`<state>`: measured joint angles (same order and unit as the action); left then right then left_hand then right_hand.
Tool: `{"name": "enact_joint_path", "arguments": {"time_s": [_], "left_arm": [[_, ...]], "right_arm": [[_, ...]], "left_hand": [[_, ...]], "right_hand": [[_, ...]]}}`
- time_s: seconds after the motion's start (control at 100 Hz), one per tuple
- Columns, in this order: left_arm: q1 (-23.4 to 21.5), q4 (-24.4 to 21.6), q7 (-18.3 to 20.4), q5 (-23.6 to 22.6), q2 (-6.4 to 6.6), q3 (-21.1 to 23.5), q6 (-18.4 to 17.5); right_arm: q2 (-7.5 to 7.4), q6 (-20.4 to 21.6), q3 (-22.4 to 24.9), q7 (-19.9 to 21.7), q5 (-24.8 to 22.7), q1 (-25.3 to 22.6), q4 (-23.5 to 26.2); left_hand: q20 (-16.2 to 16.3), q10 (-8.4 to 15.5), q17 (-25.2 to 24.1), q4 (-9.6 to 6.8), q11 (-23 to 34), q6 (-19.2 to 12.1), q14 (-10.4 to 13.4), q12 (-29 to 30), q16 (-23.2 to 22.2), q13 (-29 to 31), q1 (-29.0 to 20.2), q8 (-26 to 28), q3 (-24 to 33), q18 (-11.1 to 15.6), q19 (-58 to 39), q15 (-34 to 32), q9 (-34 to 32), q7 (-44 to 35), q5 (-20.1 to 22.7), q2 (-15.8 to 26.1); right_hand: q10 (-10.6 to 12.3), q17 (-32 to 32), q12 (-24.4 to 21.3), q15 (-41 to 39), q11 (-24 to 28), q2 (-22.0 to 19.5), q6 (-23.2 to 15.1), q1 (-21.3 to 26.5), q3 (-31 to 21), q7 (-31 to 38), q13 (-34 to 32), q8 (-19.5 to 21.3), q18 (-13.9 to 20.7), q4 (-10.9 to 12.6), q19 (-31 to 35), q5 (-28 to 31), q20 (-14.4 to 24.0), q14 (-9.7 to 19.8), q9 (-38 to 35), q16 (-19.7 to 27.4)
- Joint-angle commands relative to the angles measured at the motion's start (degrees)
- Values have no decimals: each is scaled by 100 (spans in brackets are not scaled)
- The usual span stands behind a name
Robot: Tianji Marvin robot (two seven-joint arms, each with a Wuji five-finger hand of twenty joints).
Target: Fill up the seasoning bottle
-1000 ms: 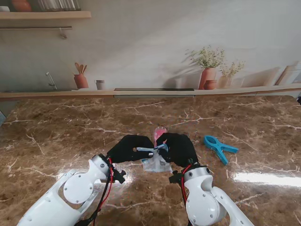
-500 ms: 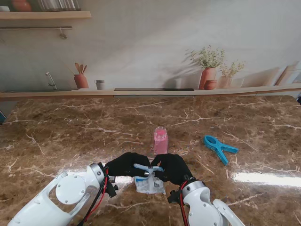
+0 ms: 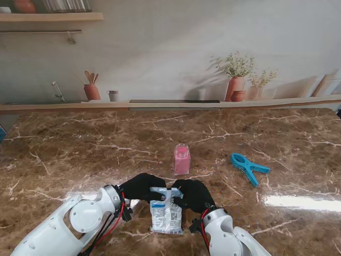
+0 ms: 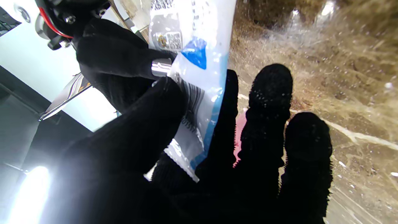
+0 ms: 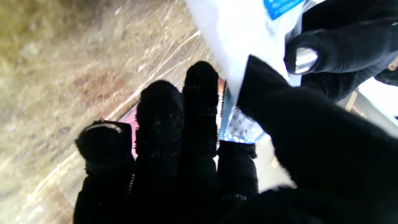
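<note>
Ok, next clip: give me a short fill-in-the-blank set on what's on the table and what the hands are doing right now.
1. Both the left hand and the right hand grip the top edge of the white and blue ____.
2. The seasoning bottle standing farther from me than the hands is ____ in colour.
3. The blue clip lies on the marble table to the ____ of the bottle.
4. The bottle is touched by ____ hand.

Missing words: bag; pink; right; neither
</note>
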<state>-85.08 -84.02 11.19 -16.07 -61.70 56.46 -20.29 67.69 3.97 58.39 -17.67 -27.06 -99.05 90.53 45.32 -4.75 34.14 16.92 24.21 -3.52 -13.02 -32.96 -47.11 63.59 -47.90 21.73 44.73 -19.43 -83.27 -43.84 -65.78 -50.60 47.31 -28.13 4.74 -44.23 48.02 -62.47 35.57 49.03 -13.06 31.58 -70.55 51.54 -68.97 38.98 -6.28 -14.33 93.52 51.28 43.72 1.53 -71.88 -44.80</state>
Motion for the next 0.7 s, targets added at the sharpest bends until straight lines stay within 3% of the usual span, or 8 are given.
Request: {"name": "enact_joint_path", "arguments": {"time_s": [0.0, 0.14, 0.2, 0.26, 0.36, 0.41, 0.5, 0.69], "left_arm": [[-13, 42, -33, -54, -37, -29, -19], [11, 109, -274, -188, -83, -100, -98], [26, 139, -364, -309, -93, -123, -130], [24, 131, -365, -377, -85, -130, -112], [32, 151, -482, -598, -89, -168, -91], [35, 163, -564, -748, -92, -191, -73], [34, 241, -904, -984, -144, -245, -81], [59, 353, -1139, -1134, -185, -288, -136]], "right_arm": [[2, 25, -28, -37, 59, -43, -85], [57, 122, -105, -409, -126, 11, -238], [120, 136, -169, -705, -167, 54, -344], [187, 145, -230, -980, -197, 102, -449], [264, 181, -307, -1302, -235, 172, -585], [281, 194, -329, -1375, -259, 196, -621], [283, 211, -346, -1405, -290, 216, -648], [221, 271, -301, -1319, -432, 145, -556]], "left_hand": [[-97, -46, -3, -463, -114, -420, 31, 126, 88, 180, -409, -519, -81, 2, -4, 136, -282, 63, 418, 18], [-195, -22, -17, -655, 79, -151, 49, 110, 149, 173, -118, -867, -318, 11, 137, 203, -388, 179, 484, -163], [-215, 6, -279, -603, 250, -142, 48, 87, 125, -13, 243, -834, -601, -46, 302, 246, -233, 135, 420, -451], [48, 51, -849, -599, 515, -127, -53, 375, -78, -437, 463, -671, -1008, -152, 646, 396, 201, 282, 149, -692], [385, 246, -1201, -515, 710, -198, -15, 145, -271, -816, 905, -121, -604, -155, 939, 473, 685, 620, -205, -954], [471, 326, -1257, -493, 905, -331, 3, -66, -341, -887, 826, 173, -518, -173, 939, 428, 794, 463, -383, -1058], [709, 522, -1206, -526, 413, -750, 52, -1785, -549, -822, 188, 472, -435, -179, 818, 168, 305, -104, -541, -892], [774, 392, -1178, -602, -77, -1019, -175, -2086, -592, -818, -175, 425, -63, -219, 795, 120, 60, -389, -19, -223]], "right_hand": [[292, 277, 278, 91, -32, 218, -528, 303, 96, 131, 299, 568, 192, -254, -124, -178, 316, 270, 215, -257], [368, 537, 551, -62, 181, 402, -664, 571, 82, 239, 598, 1442, 170, -334, -351, -28, 486, 332, 478, -503], [343, 572, 622, -139, 251, 462, -619, 657, 47, 288, 646, 1568, 148, -322, -394, 104, 507, 290, 513, -572], [318, 603, 681, -204, 307, 479, -582, 702, 3, 310, 688, 1648, 115, -311, -422, 203, 525, 260, 547, -636], [289, 649, 712, -267, 339, 415, -541, 714, 0, 322, 726, 1724, 71, -296, -452, 256, 549, 257, 570, -695], [295, 672, 727, -276, 350, 397, -545, 712, 6, 318, 734, 1759, 66, -292, -468, 259, 558, 263, 586, -705], [347, 796, 788, -233, 369, 383, -577, 754, 21, 277, 867, 1817, 77, -274, -559, 263, 570, 263, 696, -710], [367, 1436, 1124, 132, 166, 311, -748, 1116, -333, -96, 1793, 1519, 251, -110, -1128, 571, 653, 240, 1730, -774]]}}
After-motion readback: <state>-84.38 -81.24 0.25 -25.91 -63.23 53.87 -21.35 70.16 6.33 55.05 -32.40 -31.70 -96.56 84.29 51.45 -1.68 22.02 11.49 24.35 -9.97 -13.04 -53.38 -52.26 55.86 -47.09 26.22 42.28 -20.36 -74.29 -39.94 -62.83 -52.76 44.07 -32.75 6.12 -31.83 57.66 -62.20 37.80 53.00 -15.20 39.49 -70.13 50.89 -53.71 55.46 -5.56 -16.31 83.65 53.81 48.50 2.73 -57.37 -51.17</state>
